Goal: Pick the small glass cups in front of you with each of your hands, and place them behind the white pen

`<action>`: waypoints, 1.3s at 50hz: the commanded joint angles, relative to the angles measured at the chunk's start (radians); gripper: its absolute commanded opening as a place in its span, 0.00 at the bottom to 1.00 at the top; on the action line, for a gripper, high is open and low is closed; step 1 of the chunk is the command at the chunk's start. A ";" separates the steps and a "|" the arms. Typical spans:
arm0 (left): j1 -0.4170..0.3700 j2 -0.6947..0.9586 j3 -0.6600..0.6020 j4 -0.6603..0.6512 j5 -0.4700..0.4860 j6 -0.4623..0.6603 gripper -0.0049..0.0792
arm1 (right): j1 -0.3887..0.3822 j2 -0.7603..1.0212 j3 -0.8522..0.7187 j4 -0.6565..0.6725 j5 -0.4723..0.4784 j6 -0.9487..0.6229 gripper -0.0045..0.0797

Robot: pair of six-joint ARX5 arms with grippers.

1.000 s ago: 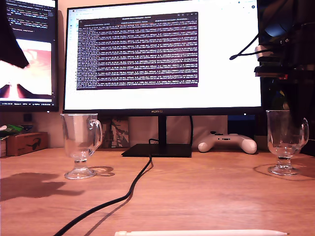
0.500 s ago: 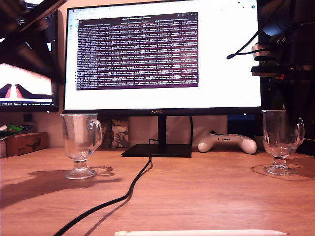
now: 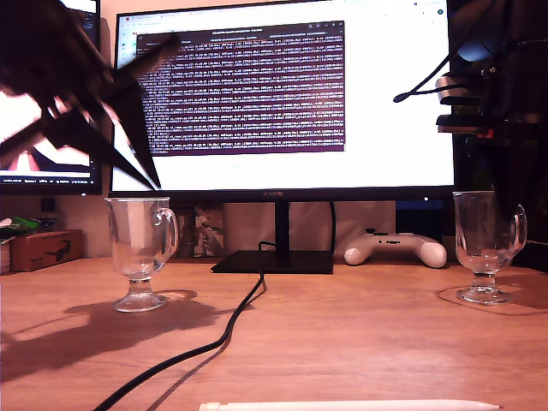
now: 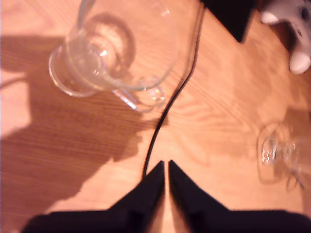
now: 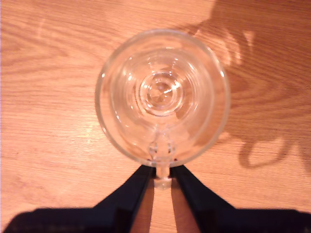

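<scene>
So my second gripper is pinching the handle of the far glass cup, which has slid toward the exterior view's left. My first gripper, nearly closed and empty, has swung over the other cup. White pen is waiting up front.

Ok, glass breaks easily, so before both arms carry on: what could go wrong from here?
My second gripper pinches the second cup only by its thin handle; lifted, it may swing or slip. My first gripper hangs nearly shut above the first cup and could knock it. The cable crosses the way to the pen.
</scene>
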 commanded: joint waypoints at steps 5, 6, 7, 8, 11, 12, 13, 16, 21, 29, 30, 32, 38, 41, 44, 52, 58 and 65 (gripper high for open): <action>0.004 0.002 0.008 0.042 -0.047 -0.031 0.37 | 0.005 -0.004 -0.005 0.010 -0.002 -0.020 0.04; 0.007 0.002 0.008 0.043 -0.050 -0.031 0.37 | 0.005 -0.004 -0.005 0.010 -0.002 -0.025 0.04; 0.011 0.002 0.008 0.043 -0.051 -0.031 0.37 | 0.005 -0.004 -0.005 0.010 -0.002 -0.026 0.04; 0.014 0.003 0.008 0.043 -0.052 -0.031 0.37 | 0.005 -0.004 -0.005 0.011 -0.002 -0.026 0.04; 0.026 0.006 0.008 0.043 -0.052 -0.052 0.37 | 0.005 -0.004 -0.005 0.017 -0.002 -0.026 0.04; 0.027 0.010 0.008 0.044 -0.052 -0.058 0.37 | 0.005 -0.004 -0.005 0.019 -0.002 -0.026 0.04; 0.029 0.012 0.008 0.045 -0.052 -0.060 0.37 | 0.005 -0.004 -0.005 0.021 -0.002 -0.026 0.04; 0.033 0.024 0.008 0.047 -0.052 -0.071 0.37 | 0.005 -0.004 -0.005 0.024 -0.002 -0.026 0.04; 0.039 0.049 0.008 0.063 -0.041 -0.087 0.37 | 0.005 -0.004 -0.005 0.025 -0.003 -0.026 0.04; 0.040 0.089 0.008 0.089 -0.025 -0.103 0.37 | 0.005 -0.004 -0.005 0.029 -0.002 -0.026 0.04; 0.040 0.095 0.008 0.093 -0.023 -0.108 0.37 | 0.005 -0.004 -0.005 0.029 -0.002 -0.026 0.04; 0.040 0.106 0.008 0.103 -0.018 -0.110 0.37 | 0.005 -0.004 -0.005 0.029 -0.002 -0.026 0.04; 0.040 0.129 0.008 0.129 -0.015 -0.115 0.37 | 0.005 -0.004 -0.005 0.028 -0.003 -0.026 0.04; 0.040 0.136 0.008 0.146 -0.017 -0.117 0.37 | 0.005 -0.004 -0.005 0.029 -0.003 -0.026 0.04; 0.042 0.141 0.008 0.163 -0.018 -0.117 0.37 | 0.005 -0.004 -0.005 0.029 -0.003 -0.026 0.04; 0.060 0.148 0.008 0.162 -0.019 -0.117 0.37 | 0.005 -0.004 -0.005 0.038 -0.003 -0.026 0.04; 0.068 0.156 0.008 0.163 -0.018 -0.116 0.37 | 0.005 -0.004 -0.005 0.047 -0.003 -0.026 0.04; 0.071 0.168 0.008 0.179 -0.018 -0.117 0.37 | 0.005 -0.004 -0.005 0.053 -0.003 -0.025 0.04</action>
